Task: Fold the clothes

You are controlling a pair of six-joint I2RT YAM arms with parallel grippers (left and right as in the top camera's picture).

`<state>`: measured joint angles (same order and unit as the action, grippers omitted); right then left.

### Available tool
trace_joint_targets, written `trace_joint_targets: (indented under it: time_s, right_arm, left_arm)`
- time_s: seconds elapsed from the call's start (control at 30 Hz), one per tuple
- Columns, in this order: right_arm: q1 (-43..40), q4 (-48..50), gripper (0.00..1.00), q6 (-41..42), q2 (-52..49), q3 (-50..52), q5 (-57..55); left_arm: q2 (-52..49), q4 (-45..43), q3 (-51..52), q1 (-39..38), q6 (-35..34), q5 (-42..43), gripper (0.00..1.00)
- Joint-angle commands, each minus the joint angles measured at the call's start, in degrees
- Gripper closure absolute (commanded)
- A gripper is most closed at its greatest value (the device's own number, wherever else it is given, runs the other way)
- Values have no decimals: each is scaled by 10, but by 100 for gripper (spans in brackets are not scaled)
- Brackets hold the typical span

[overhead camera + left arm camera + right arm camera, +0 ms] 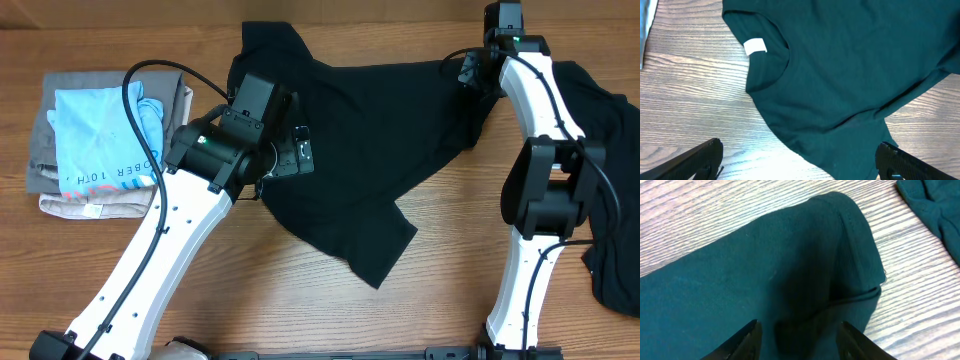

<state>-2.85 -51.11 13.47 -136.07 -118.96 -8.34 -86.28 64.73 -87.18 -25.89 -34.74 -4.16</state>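
Though rumpled, soft black T-shirt [370, 120] lies along wood table [320, 300] far edge, white neck tag [755, 46] showing; left gripper [800, 159] spread wide, empty; right gripper [797, 337] over its hem, grip unclear; blue shirt [100, 130] reads "OBER 10TH".

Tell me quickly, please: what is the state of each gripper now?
Left gripper: open wide, holding nothing, over the black T-shirt.
Right gripper: partly open over the T-shirt's edge, gripping nothing.
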Motion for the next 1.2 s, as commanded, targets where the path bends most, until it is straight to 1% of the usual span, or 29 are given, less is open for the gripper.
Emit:
trace_joint_targets:
  time_s: [0.0, 0.07, 0.13, 0.17, 0.47, 0.63, 0.67, 0.73, 0.9, 1.0, 1.03, 1.07, 1.1, 1.17]
  right_arm:
    - [2, 3, 48, -2, -13, -3, 0]
    - [2, 3, 49, -2, -13, -3, 0]
    - [2, -1, 55, -2, -13, -3, 0]
    - [2, -2, 56, -2, -13, -3, 0]
    - [2, -3, 58, -2, -13, -5, -21]
    - [2, -25, 59, -2, -12, -32, -22]
    - [2, -30, 60, -2, -12, -40, -22]
    - [2, -39, 66, -2, -12, -54, -22]
    - [2, -50, 69, -2, -12, -66, -32]
    - [2, -59, 76, -2, -12, -65, -33]
    - [2, -61, 76, -2, -12, -65, -33]
    - [1, -62, 72, -2, -12, -65, -32]
    - [1, -62, 64, -2, -12, -65, -32]
    - [1, -65, 56, 1, -12, -65, -32]
  left_arm:
    - [-3, -2, 5, -3, 1, -9, 0]
    - [-3, -2, 5, -3, 1, -9, 0]
    - [-3, -2, 5, -3, 1, -9, 0]
    - [-3, -2, 5, -3, 1, -9, 0]
    - [-3, -2, 5, -3, 1, -9, 0]
    - [-3, -2, 5, -3, 1, -9, 0]
    - [-3, -2, 5, -3, 1, -9, 0]
    - [-3, -2, 5, -3, 1, -9, 0]
    - [-3, -2, 5, -3, 1, -9, 0]
    - [-3, -2, 5, -3, 1, -9, 0]
    - [-3, -2, 5, -3, 1, -9, 0]
    - [-3, -2, 5, -3, 1, -9, 0]
    - [-3, -2, 5, -3, 1, -9, 0]
    - [-3, -2, 5, -3, 1, -9, 0]
